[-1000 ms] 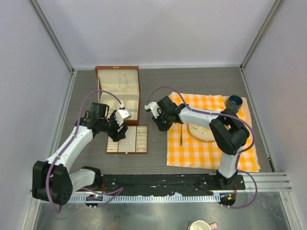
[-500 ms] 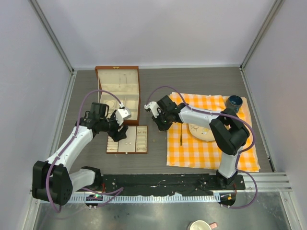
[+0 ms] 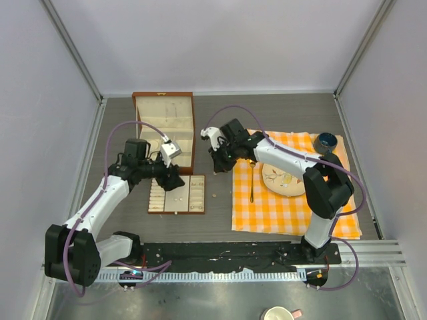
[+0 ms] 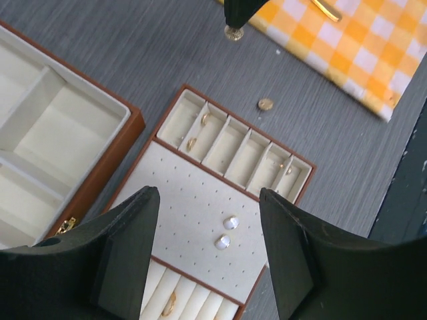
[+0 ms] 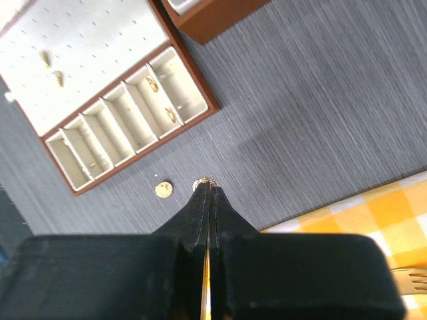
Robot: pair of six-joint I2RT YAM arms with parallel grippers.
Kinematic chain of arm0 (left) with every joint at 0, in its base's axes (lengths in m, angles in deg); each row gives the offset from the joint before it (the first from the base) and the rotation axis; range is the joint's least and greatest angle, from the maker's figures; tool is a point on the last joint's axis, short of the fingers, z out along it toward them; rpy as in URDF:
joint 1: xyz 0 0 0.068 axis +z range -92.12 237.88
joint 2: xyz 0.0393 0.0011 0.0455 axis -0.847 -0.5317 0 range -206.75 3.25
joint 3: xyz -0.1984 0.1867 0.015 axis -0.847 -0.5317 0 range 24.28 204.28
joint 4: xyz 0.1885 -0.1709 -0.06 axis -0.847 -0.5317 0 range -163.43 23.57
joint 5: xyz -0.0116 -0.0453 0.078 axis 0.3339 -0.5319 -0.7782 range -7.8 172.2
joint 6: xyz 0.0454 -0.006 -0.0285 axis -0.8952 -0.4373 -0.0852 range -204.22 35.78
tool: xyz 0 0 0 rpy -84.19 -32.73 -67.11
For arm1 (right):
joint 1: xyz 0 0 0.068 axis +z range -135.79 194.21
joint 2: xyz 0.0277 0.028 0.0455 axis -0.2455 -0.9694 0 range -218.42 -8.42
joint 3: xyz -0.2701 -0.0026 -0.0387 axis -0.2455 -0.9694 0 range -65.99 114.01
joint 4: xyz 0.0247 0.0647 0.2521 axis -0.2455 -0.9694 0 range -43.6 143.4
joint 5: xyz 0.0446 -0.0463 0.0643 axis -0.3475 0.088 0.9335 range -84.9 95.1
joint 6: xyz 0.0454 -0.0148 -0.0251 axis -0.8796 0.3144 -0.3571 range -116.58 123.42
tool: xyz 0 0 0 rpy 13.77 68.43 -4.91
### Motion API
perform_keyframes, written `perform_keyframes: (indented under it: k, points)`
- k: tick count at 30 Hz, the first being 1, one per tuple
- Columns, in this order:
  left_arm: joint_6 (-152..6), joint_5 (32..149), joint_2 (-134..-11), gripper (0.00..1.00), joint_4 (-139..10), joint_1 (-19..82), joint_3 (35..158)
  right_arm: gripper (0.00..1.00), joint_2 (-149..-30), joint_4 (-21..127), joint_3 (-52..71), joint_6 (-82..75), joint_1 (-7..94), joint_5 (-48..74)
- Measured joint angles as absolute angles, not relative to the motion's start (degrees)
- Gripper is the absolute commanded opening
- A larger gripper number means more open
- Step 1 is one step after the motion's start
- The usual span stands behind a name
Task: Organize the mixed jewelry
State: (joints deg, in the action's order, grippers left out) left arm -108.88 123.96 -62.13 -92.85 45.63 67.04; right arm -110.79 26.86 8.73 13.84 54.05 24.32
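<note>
Pinching a tiny gold stud (image 5: 205, 181) in the very tips of the right gripper (image 5: 208, 191), jaws pressed together on it, apparently to carry it toward the slotted tray (image 4: 183, 190). Hovering over that tray with the left gripper (image 4: 208, 198), fingers spread and empty, two pearl studs (image 4: 230, 222) below. Leaving one gold stud (image 5: 163, 189) loose on the table (image 5: 320, 100), just beside the pinched one, near the tray's edge.
</note>
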Motion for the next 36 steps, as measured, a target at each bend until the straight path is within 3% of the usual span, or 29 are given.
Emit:
perform_keyframes:
  k: [7, 13, 24, 36]
  points:
    - [-100.38, 126.74, -62.22, 0.68, -83.12, 44.25, 66.52, 0.01, -110.66, 23.95, 14.83, 10.14, 50.44, 32.67]
    - [-95.0, 126.76, -64.67, 0.64, -78.88, 40.06, 69.38, 0.01, -110.68, 22.0, 20.6, 6.82, 48.41, 41.92]
    - [-84.08, 120.79, -65.98, 0.69, -65.57, 37.74, 71.5, 0.01, -111.23, 22.13, 26.0, -1.46, 42.97, 57.48]
    - [-78.77, 111.7, -66.52, 0.71, -55.32, 35.71, 74.38, 0.01, -113.7, 38.46, 26.17, -22.29, 35.58, 66.74]
